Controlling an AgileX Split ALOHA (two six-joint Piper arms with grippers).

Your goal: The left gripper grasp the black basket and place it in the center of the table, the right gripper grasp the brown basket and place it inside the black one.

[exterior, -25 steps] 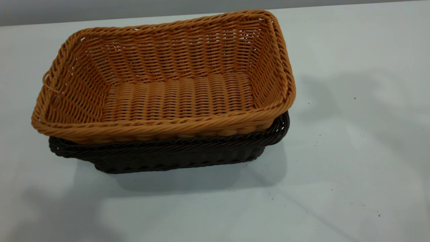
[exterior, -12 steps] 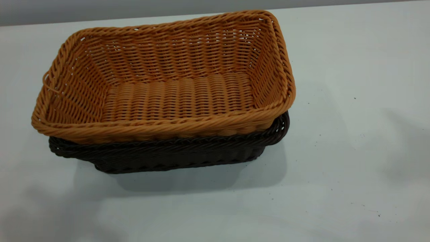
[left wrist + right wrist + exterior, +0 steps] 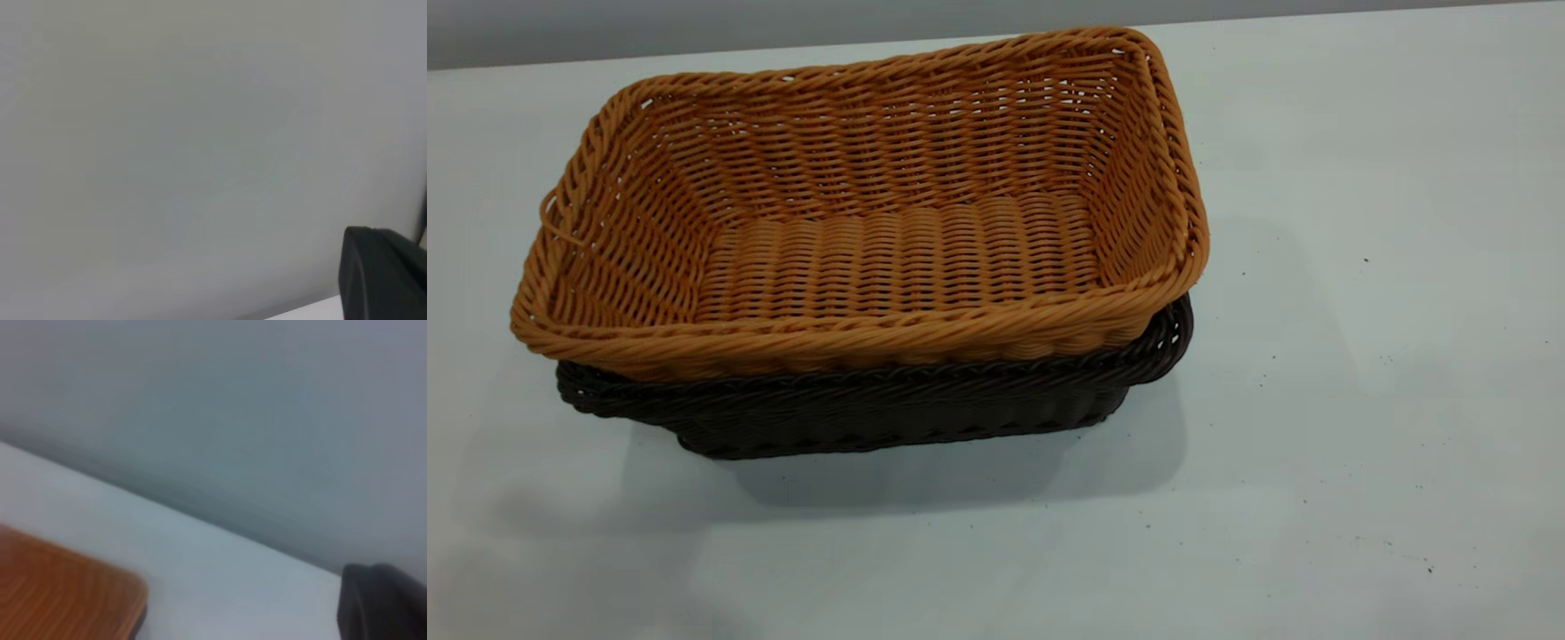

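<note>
1. The bench (image 3: 1360, 400), pale grey w/ dark specks, is carrying both baskets.
2. The brown basket (image 3: 889, 258) is sitting nested inside the black basket (image 3: 889, 413), rim riding above the dark rim (slightly askew), left of the bench's middle in the exterior view.
3. Left tool (image 3: 383, 277): only a black bit is showing, can't tell its state.
4. Right tool (image 3: 383, 603): same, can't tell; the brown basket (image 3: 60, 593) is lying nearby.

Plain grey wall (image 3: 694, 27) at rear; brown basket (image 3: 60, 593) nr edge.
</note>
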